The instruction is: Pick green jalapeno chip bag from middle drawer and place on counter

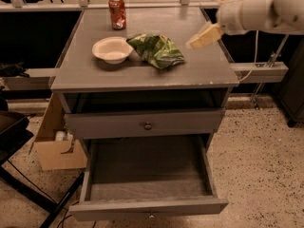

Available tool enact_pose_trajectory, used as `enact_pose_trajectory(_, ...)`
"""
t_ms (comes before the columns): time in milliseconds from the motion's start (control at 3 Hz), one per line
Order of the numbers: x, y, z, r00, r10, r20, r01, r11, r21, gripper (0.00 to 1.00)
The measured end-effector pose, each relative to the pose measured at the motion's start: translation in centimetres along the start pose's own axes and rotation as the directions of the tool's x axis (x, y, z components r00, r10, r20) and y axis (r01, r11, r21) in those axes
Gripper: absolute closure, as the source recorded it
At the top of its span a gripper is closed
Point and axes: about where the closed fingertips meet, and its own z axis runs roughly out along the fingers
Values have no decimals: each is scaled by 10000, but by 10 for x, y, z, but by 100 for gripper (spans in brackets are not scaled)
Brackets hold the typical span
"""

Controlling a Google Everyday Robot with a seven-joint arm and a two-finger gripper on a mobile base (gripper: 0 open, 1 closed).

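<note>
1. Camera view looks down on the grey cabinet from its front, with the counter (95, 75) on top.
2. The gripper (204, 18) hangs over the counter's right edge, towards the back right corner, on a white arm that comes in from the right.
3. Its two pale fingers (205, 36) are spread wide and hold nothing; the lower one points down and left at the bag but does not touch it.
4. The green jalapeno chip bag (156, 50) lies crumpled on the counter near its middle, apart from the gripper.
5. A white bowl (112, 50) sits just beside the bag, on the side nearer the left edge.
6. A red soda can (117, 12) stands upright near the back edge, behind the bowl.
7. Below the counter, the upper drawer front (104, 126) is shut and has a round knob at its centre.
8. The middle drawer (149, 175) is pulled well out towards the front, and only its bare grey floor shows.
9. A cardboard box (57, 148) stands on the floor by the cabinet's left side.
</note>
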Motion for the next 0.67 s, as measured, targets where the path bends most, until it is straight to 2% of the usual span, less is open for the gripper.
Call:
enact_pose_trajectory(333, 22, -25, -106, 9970, 425, -643, -372, 9959, 822, 0)
enact_pose_trajectory(667, 46, -22, -166, 9940, 958, -521, -876, 9860, 1419, 0)
